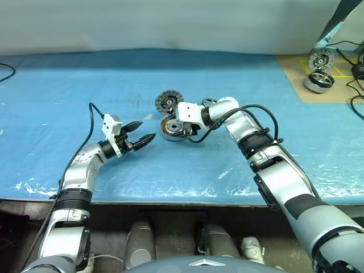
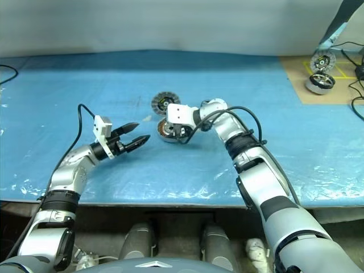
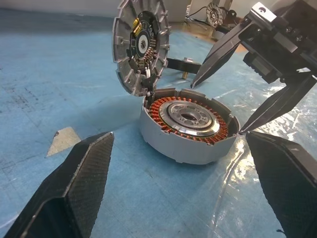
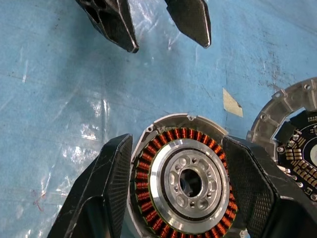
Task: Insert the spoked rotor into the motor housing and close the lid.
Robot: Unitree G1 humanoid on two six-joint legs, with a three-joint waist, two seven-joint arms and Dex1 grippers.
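**Op:** Motor housing (image 3: 188, 126) sits flat on the blue table cover (image 1: 68, 79), near the middle, with the copper windings and silver centre facing up.

**Desk:** And the lid?

**Op:** The lid (image 3: 141, 44) is up on edge at the housing's 12 o'clock, touching the rim and tipped slightly back. Its ribbed inner face and dark hub are turned toward my left wrist camera.

**Desk:** What are the grippers doing?

**Op:** My right gripper (image 4: 178, 141) comes in from 3 o'clock, angled down over the housing. Its fingers are spread about as wide as the housing, one on each side of the rim. I can't tell whether they press on it. My left gripper (image 1: 147, 129) hovers at 9 o'clock, level and pointing at the housing, with the fingers spread wide and nothing between them.

**Desk:** Anything in the way?

**Op:** There's a small pale scrap (image 1: 148, 116) lying flat at about 10 o'clock, between the left fingertips and the lid. The right gripper's own black cable (image 1: 250, 111) loops over that arm.

**Desk:** What about further out?

**Op:** Well off at 2 o'clock there's a brown board (image 1: 301, 85) carrying two round wheel-like parts (image 1: 319, 71). They're too small for me to name. Loose black cords (image 1: 357, 102) run along the right edge.
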